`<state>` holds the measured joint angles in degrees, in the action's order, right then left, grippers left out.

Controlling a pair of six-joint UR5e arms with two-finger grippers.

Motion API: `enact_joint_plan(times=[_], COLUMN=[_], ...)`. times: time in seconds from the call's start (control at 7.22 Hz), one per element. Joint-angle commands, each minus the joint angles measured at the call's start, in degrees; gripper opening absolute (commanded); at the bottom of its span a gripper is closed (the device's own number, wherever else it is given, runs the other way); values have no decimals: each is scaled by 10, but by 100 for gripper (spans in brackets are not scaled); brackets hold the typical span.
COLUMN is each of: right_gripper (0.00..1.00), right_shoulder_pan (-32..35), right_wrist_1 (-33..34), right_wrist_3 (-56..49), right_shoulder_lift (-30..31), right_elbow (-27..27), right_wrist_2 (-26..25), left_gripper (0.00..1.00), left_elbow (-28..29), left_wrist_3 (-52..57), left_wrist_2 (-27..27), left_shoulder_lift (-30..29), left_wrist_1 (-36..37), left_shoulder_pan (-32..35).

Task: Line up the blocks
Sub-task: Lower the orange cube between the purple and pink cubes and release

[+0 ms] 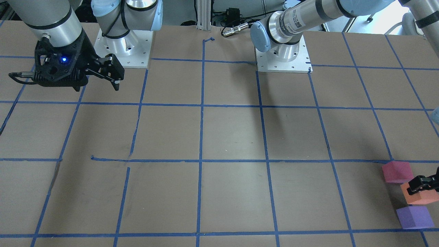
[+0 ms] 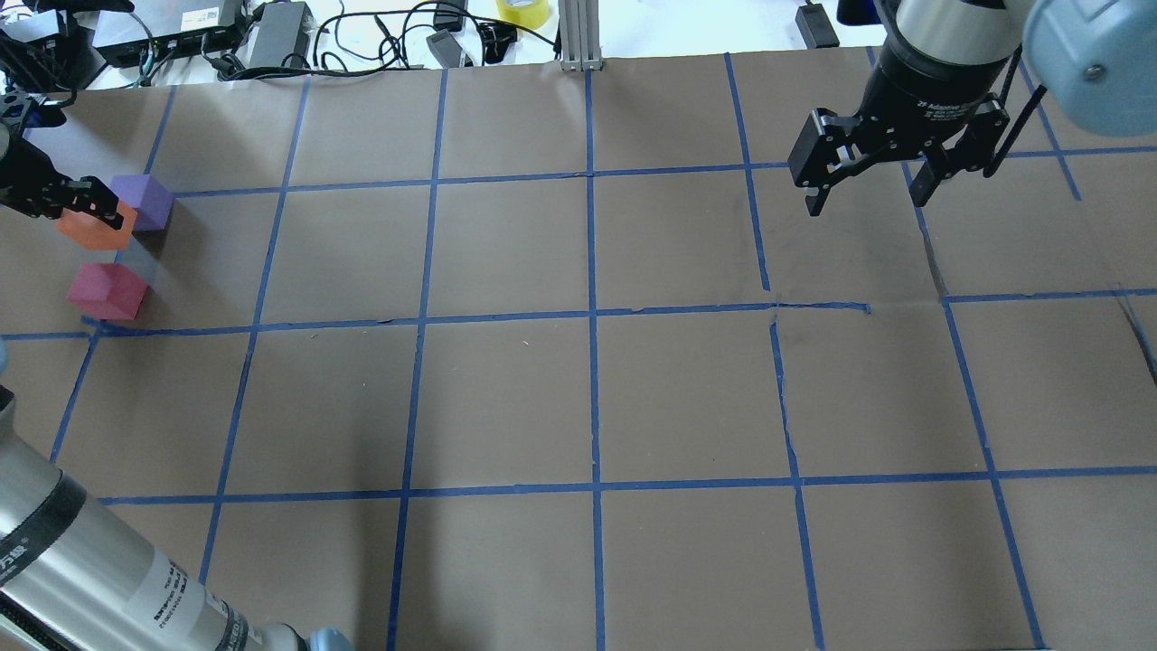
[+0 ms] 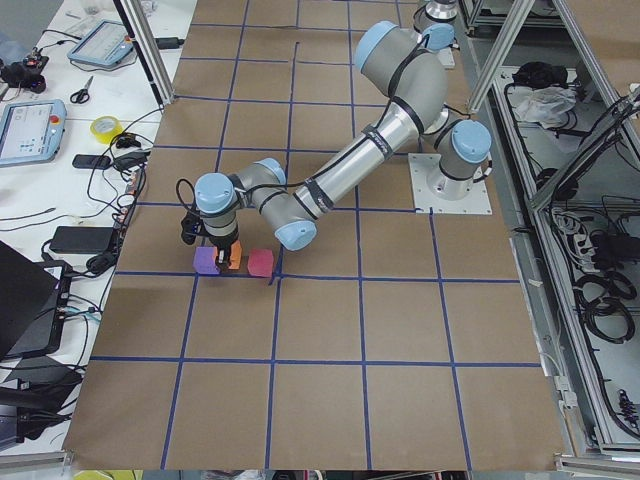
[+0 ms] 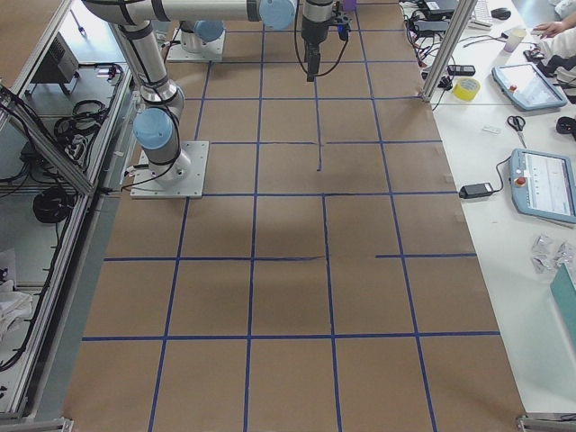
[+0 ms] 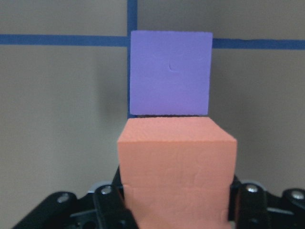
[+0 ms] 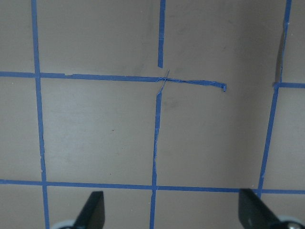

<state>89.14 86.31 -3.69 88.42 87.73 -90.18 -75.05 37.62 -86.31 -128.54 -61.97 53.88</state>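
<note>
The orange block sits between the fingers of my left gripper, which is shut on it above the table at the far left. The purple block lies just beyond it and fills the top of the left wrist view. The pinkish-red block lies on the near side, a small gap away. In the front-facing view the three run pinkish-red, orange, purple. My right gripper is open and empty, hovering over the far right of the table.
The table is brown paper with a blue tape grid. Cables, power supplies and a yellow tape roll lie beyond the far edge. The arm bases stand at the robot's side of the table.
</note>
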Motion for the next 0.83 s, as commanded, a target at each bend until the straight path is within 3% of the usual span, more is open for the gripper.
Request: enact_joint_plan(times=[0.0,0.69], right_gripper=[100,100], right_shoulder_pan=[0,1], right_wrist_1=[0,1], right_wrist_3=[0,-1], right_shoulder_lift=[0,3], right_elbow=[2,3], right_wrist_2=[0,0], left_gripper=[8,8], left_elbow=[-1,-19], left_wrist_3=[1,8], left_wrist_2=[0,0], left_shoulder_lift=[-3,-6], left_wrist_1=[2,9], left_shoulder_pan=[0,1])
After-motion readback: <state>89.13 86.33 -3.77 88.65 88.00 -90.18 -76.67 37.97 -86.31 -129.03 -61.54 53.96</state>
